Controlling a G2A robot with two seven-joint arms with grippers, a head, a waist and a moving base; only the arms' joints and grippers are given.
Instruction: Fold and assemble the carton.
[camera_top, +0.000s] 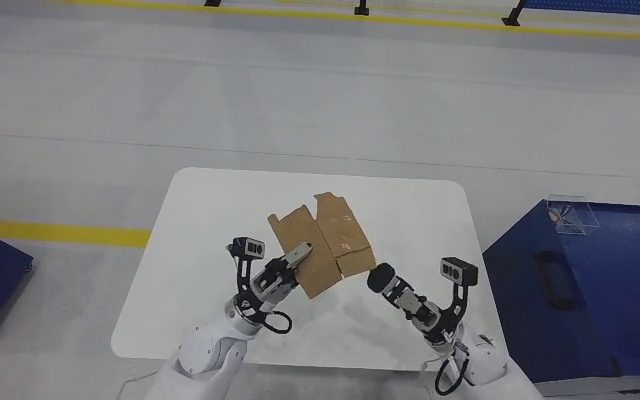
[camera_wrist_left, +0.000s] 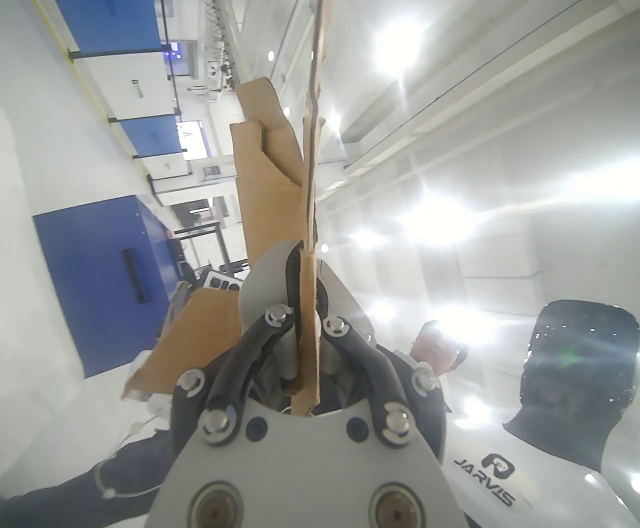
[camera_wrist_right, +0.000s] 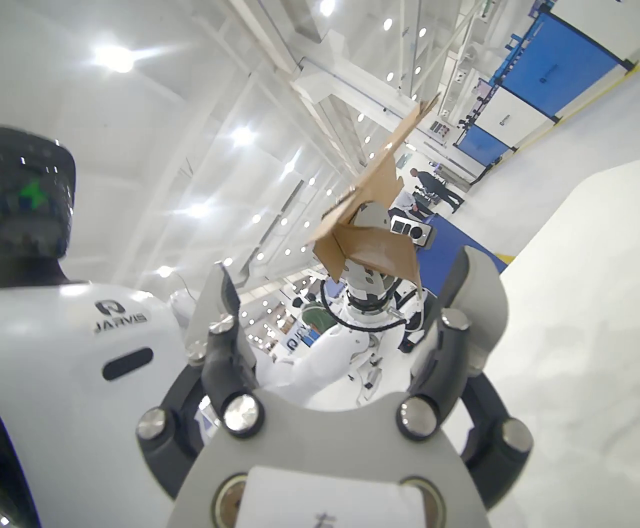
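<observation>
I have the carton (camera_top: 322, 243) clamped edge-on in the left gripper (camera_top: 297, 259); the right gripper (camera_top: 381, 278), spread and empty, sits near its free side.

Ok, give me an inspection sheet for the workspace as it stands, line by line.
Surface: white table, rounded corners.
Job's things: brown carton, not assembled, flaps loose, held up over the table.
Clutter: nothing seen.
Grippers: left hand shut on the carton's edge; right hand open, holding nothing, apart from the carton.
Cables: black cable looped at the left arm's wrist.
Surroundings: blue cabinet beside the table; yellow line on the floor.
</observation>
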